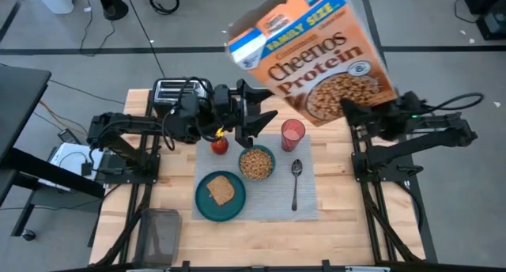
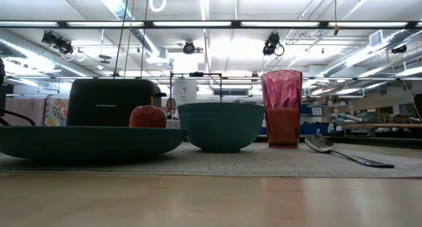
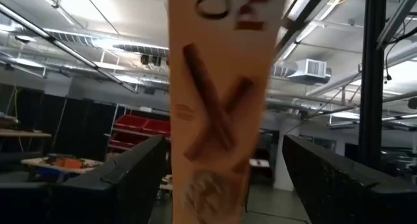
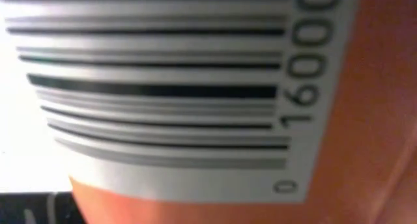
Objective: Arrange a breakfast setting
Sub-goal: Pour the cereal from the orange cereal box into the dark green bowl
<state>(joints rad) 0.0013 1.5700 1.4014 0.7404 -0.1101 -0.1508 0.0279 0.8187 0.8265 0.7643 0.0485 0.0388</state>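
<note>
Cereal box [image 1: 312, 51] up top centre, gripped by right pincer [image 1: 352, 107] at its lower right corner. Left pincer [image 1: 257, 118] spread open beside it, above the cereal-filled bowl [image 1: 256, 163].

"FAMILY SIZE", "Cheerios Protein" on the cereal box [image 1: 312, 54]; barcode digits "1600".

Cheerios box [image 1: 316, 54] tilted, raised | bowl [image 1: 256, 163] cereal-filled | toast [image 1: 220, 190] on plate [image 1: 202, 202]

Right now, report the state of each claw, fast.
Left claw: open, holding nothing.
Right claw: closed on the Cheerios box, which it holds up above the table.
</note>
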